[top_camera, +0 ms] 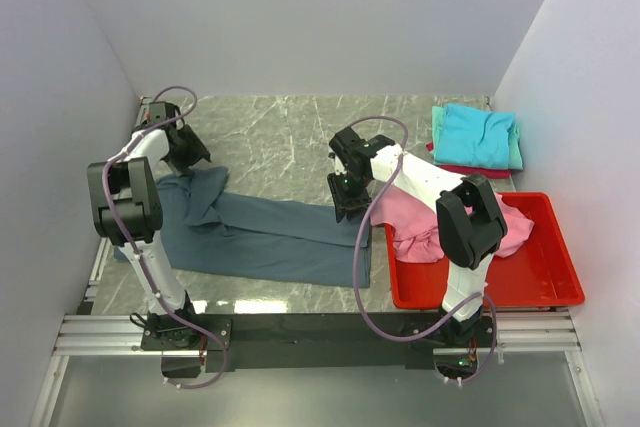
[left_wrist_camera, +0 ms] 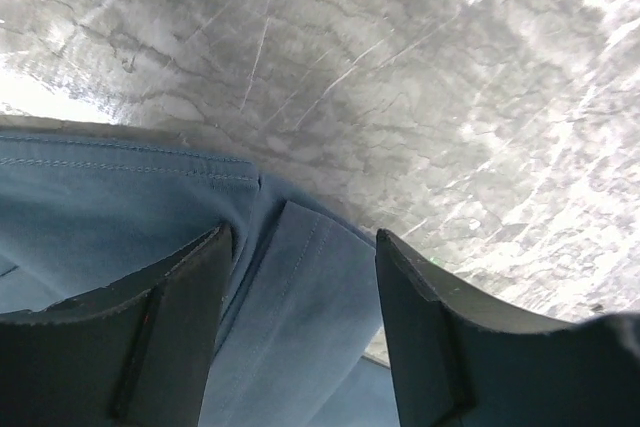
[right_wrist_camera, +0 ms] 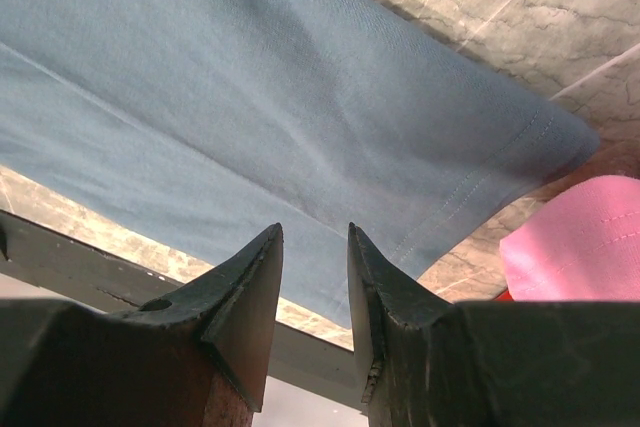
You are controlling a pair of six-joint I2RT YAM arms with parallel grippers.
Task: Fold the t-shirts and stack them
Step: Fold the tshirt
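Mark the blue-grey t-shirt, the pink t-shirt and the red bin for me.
blue-grey t-shirt (top_camera: 280, 235): top view, middle of its body.
pink t-shirt (top_camera: 410, 235): top view, its left folds.
red bin (top_camera: 535, 275): top view, bare floor.

Taken from the middle of the desk (top_camera: 290, 132), bare marble lies open from 10 to 1 o'clock, right up to the back wall. The slate tee (top_camera: 270, 237) carpets the band from 9 through 6 o'clock. At 4 o'clock the red bin (top_camera: 540, 282), heaped with the pink tee (top_camera: 415, 237), blocks low passes. The folded stack (top_camera: 478, 135) fills the 2 o'clock corner.
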